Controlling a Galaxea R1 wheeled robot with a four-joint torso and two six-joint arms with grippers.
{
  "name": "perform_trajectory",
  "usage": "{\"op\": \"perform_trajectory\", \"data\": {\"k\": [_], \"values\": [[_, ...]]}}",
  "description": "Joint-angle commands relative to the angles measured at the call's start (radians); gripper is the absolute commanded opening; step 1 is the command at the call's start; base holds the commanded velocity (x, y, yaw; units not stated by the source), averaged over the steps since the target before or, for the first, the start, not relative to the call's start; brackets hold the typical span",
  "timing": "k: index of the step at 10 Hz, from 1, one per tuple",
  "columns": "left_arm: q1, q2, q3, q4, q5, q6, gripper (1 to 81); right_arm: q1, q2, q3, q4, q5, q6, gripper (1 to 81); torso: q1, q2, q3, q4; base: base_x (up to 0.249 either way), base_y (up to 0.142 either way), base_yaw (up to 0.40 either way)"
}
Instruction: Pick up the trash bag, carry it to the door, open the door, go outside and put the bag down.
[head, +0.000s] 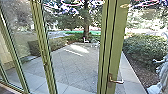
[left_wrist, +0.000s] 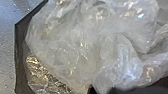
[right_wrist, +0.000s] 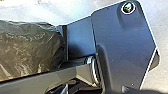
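One metal lever handle (head: 116, 81) sits on the green-framed glass door (head: 113, 45), and whether that door is latched or ajar I can't say from here. Beyond the door lies a paved patio (head: 72, 62), with a tree (head: 86, 22) past it; a leafy shrub (head: 145, 47) grows out there too, off to the right of the door. The trash bag (left_wrist: 82, 45), clear and crumpled, is close to the robot, on the near side of the door as I judge it. There's a bulge of brownish plastic (right_wrist: 30, 47) near the robot as well, maybe the same bag, maybe not. I can't tell whether the left gripper or the right gripper is wide, narrow or holding the bag.

What worries me is how loose that plastic looks. Carried too near the door, a fold could snag on the lever handle and tear, film that thin giving easily. And if the door swung back on the robot, it could pinch the bag, and a weak hold would spill everything right in the doorway
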Motion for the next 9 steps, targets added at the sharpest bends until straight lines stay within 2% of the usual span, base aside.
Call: {"op": "perform_trajectory", "data": {"k": [1,8,9], "values": [[-0.061,-0.002,-0.002,0.006,0.063,-0.003,1.0,0.039,0.002,0.007,-0.009,-0.049,-0.002,81.1,0.000,0.000,0.000,0.000,0.000,0.000,0.000],[-0.065,-0.002,-0.002,-0.004,0.069,-0.007,1.0,0.040,0.002,0.008,0.008,-0.049,0.000,81.1,0.000,0.000,0.000,0.000,0.000,0.000,0.000],[-0.065,-0.005,-0.002,-0.007,0.086,-0.009,1.0,0.039,-0.001,0.023,0.008,-0.049,0.000,81.1,0.000,0.000,0.000,0.000,0.000,0.000,0.000]]}}
